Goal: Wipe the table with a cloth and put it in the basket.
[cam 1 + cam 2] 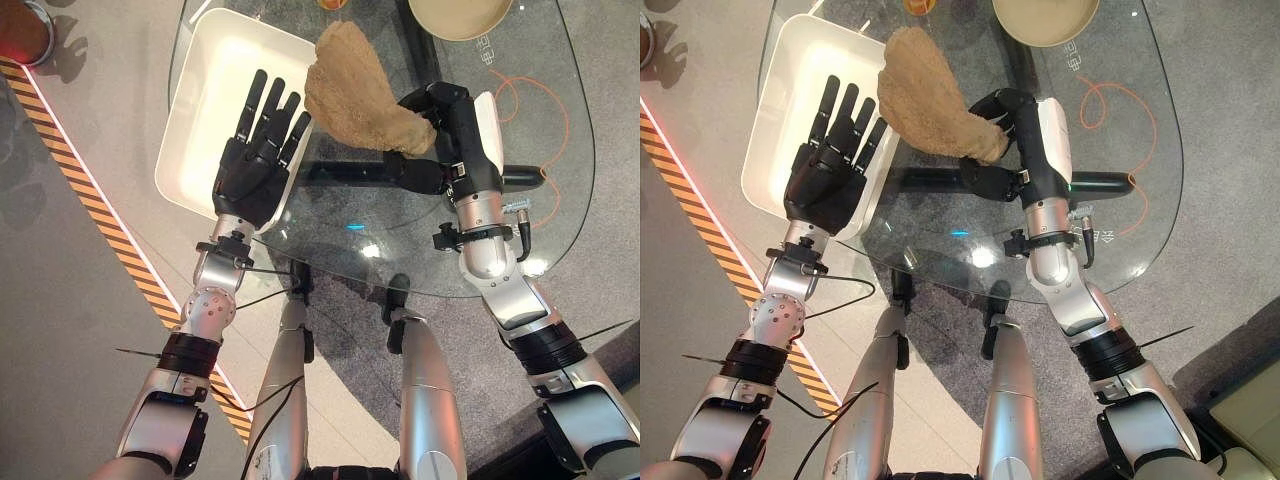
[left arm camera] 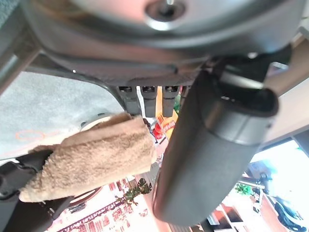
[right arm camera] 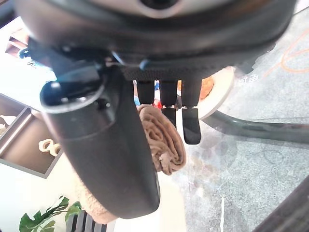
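A tan cloth (image 1: 355, 92) is being held above the glass table (image 1: 540, 190), pinched in the curled fingers of the right hand (image 1: 440, 115), its free end well inside the table's left edge. The left hand (image 1: 255, 150) is being held flat, fingers straight, over the white basket (image 1: 205, 90) beside that edge. A bowl (image 1: 460, 18) is sitting at the table's far edge.

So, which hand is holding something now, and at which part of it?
The right hand holds the tan cloth by its end nearest the hand, the rest raised above the glass table. The left hand is open.
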Robot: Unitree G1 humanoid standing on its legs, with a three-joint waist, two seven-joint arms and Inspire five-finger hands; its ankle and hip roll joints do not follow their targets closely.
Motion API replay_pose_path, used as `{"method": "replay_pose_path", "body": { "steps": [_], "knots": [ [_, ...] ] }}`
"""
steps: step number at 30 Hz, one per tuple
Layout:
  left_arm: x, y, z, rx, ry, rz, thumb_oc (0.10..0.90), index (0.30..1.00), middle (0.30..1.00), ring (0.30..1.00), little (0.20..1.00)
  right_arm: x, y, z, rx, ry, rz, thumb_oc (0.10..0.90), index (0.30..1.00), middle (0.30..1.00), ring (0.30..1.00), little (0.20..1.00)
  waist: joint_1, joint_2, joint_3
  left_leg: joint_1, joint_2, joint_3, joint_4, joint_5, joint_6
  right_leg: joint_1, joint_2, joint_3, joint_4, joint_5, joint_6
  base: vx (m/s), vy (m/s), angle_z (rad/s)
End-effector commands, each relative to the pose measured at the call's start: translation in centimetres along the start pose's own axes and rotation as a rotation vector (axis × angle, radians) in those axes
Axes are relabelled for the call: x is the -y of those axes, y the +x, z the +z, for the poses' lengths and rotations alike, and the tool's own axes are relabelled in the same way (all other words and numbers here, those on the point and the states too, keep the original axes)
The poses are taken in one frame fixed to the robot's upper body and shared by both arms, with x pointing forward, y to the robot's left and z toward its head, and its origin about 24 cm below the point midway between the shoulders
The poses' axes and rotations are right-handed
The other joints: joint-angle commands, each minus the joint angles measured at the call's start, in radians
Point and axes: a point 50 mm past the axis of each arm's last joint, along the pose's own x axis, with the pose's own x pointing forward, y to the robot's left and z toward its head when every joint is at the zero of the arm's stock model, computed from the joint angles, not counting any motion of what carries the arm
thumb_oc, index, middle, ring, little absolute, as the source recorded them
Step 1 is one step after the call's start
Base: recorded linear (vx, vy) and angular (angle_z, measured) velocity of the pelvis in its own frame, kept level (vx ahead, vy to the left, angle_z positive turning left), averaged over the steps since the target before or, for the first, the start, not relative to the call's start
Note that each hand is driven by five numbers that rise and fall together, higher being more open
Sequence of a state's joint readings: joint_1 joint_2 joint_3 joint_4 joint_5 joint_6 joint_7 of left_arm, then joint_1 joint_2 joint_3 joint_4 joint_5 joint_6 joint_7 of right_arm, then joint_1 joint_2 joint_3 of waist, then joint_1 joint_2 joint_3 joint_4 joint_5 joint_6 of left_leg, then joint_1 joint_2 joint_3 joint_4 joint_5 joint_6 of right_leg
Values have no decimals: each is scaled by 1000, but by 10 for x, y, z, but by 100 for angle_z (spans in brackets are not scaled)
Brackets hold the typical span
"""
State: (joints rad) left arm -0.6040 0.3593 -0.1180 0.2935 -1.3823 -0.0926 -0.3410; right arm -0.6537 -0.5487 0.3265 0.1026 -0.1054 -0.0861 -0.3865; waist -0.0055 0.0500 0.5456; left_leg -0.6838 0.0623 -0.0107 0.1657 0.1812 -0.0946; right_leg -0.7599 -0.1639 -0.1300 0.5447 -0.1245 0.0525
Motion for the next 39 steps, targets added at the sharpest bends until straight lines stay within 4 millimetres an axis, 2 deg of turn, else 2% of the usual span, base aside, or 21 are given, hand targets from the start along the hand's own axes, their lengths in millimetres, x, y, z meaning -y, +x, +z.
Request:
{"method": "replay_pose_path", "body": {
  "steps": [1, 17, 39],
  "knots": [
    [49, 30, 14, 72, -8, -252, 800, 900, 900, 900, 900, 22, 25, 106, 507, 176, -92, 100, 300, 300, 300, 200, -9, -33, -26, 55, -50, 77, 96, -173, 49, 94, 57, -15, -202, 105, 30, 0, 0, 0],
    [58, 40, 4, 29, 3, -254, 800, 900, 900, 900, 900, 14, 28, 118, 534, 185, -43, 100, 300, 300, 300, 200, -11, -34, -26, 66, -51, 82, 83, -169, 42, 106, 53, -22, -214, 106, 33, -2, 1, 0],
    [65, 40, -8, -75, 24, -346, 800, 900, 900, 900, 900, 9, 29, 119, 527, 177, 10, 100, 300, 300, 300, 200, -15, -32, -26, 71, -54, 85, 79, -173, 44, 106, 52, -20, -218, 109, 37, 0, 0, 0]
  ]
}}
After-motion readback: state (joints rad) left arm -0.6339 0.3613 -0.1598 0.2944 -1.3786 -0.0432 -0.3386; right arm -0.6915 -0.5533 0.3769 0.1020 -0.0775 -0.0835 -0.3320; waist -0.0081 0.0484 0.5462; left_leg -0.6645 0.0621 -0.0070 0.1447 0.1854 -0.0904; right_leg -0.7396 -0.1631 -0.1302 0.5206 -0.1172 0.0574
